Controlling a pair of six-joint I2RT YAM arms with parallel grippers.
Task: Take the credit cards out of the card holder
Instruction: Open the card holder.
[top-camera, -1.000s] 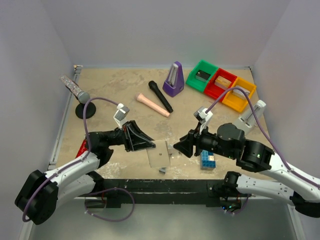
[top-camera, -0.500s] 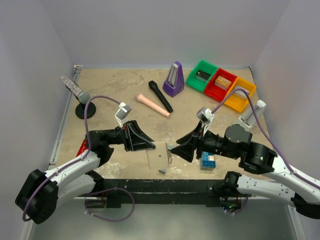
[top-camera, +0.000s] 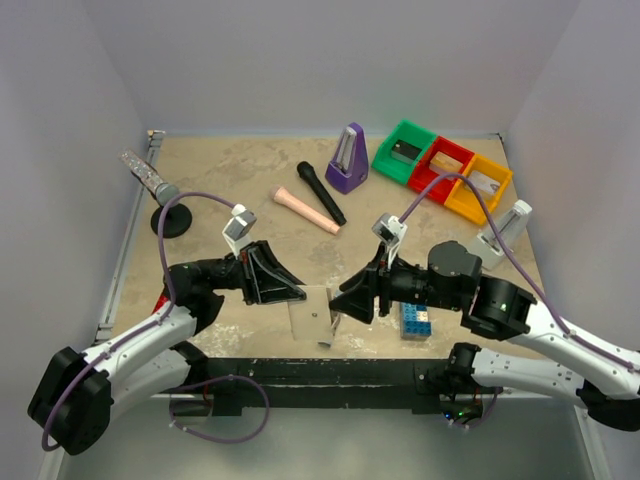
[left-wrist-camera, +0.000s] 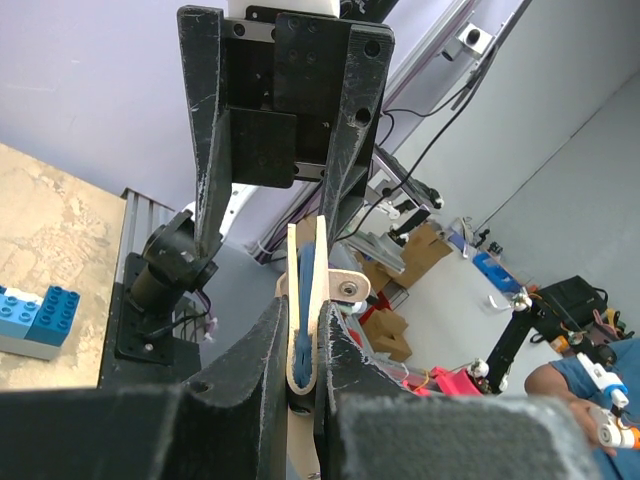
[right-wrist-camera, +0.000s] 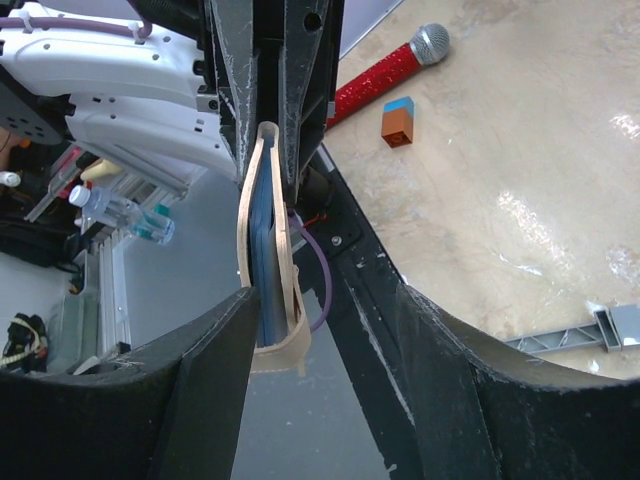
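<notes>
Table (top-camera: 230, 170): sandy top, w/ a blue brick stack (top-camera: 415, 320) near its front edge; all places below are given rel. to that stack.

Left end effector (top-camera: 300, 293): well left of the stack, clenched on the card holder (top-camera: 312, 314). Its wrist cam shows both fingers pinching the holder edge-on.

Right end effector (top-camera: 340, 303): just left of the stack, released. Its jaws stand apart, straddling the holder's other end. In its wrist cam one finger (right-wrist-camera: 215, 370) touches the tan edging and the other (right-wrist-camera: 440, 350) stands clear.

Row of 3 bins (top-camera: 440, 165), green/red/orange: far behind the stack, slightly right.

Purple metronome (top-camera: 347, 158): far behind the stack, to the left.

Black mic (top-camera: 320, 192): behind-left of the stack, w/ a pink handle (top-camera: 305, 210) touching alongside it.

Card holder: held in the air btw the two end effectors, left of the stack. It shows pale tan edges w/ blue in the gap. Credit cards can't be made out inside.
</notes>
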